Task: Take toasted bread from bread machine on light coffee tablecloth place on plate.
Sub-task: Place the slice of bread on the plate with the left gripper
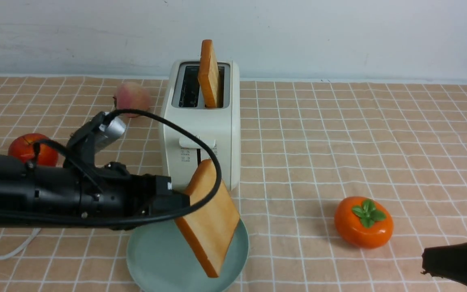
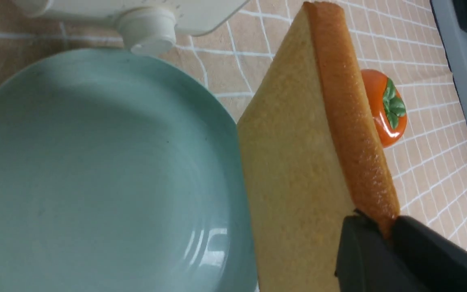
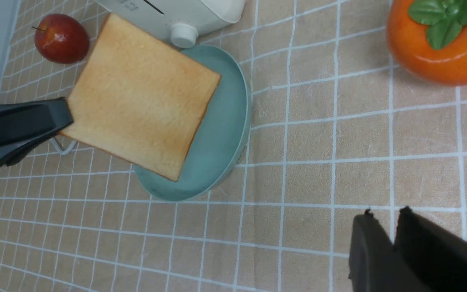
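Two square golden-tan toast slices with orange-brown crusts are showing. The upright slice (image 1: 210,75) is standing in the right-hand slot of the one cream-white boxy toaster (image 1: 201,138), sticking up well above its top. The held slice (image 1: 213,221) is hanging tilted over the one round pale mint-green plate (image 1: 152,259), which is sitting just in front of the toaster on the peach-tan white-gridded tablecloth (image 1: 339,134). I cannot tell whether its low corner is touching the plate.

Three fruit pieces are lying on the cloth. One red apple (image 1: 31,149) and one pink peach (image 1: 132,98) are left of the toaster. One glossy orange persimmon with a green leaf cap (image 1: 363,222) is off to the right.

Two black grippers:
- The left gripper (image 2: 383,229) is reaching in from the left, jaws clamping the held slice at a crust corner.
- The right gripper (image 3: 387,221) is hovering over bare cloth near the persimmon, jaws showing only a narrow slit, gripping nothing and touching nothing.
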